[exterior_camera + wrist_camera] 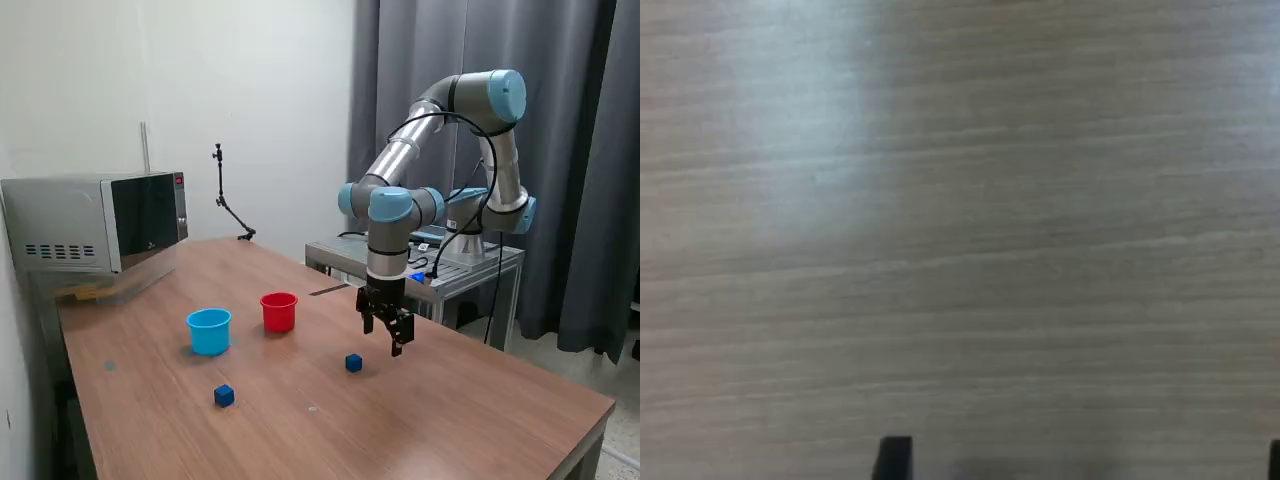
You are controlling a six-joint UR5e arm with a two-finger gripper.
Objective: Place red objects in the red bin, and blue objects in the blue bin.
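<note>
Two small dark-blue cubes lie on the wooden table (pixel 450 400): one (pixel 353 363) just below and toward the exterior view's left of my gripper (pixel 384 335), the other (pixel 224 396) nearer the front. The red bin (pixel 279 311) and the light-blue bin (pixel 209 331) stand upright side by side further left. My gripper hangs a little above the table, open and empty. The wrist view holds only bare wood (pixel 960 230), with my gripper (pixel 1085 462) showing as two dark fingertips (pixel 895 460) spread wide. No red objects are in view.
A microwave (pixel 95 222) sits at the table's far left corner. A thin black stand (pixel 225 200) rises at the back edge. A metal cart (pixel 440 262) holds the arm's base behind the table. Grey curtains (pixel 580 150) hang at the right.
</note>
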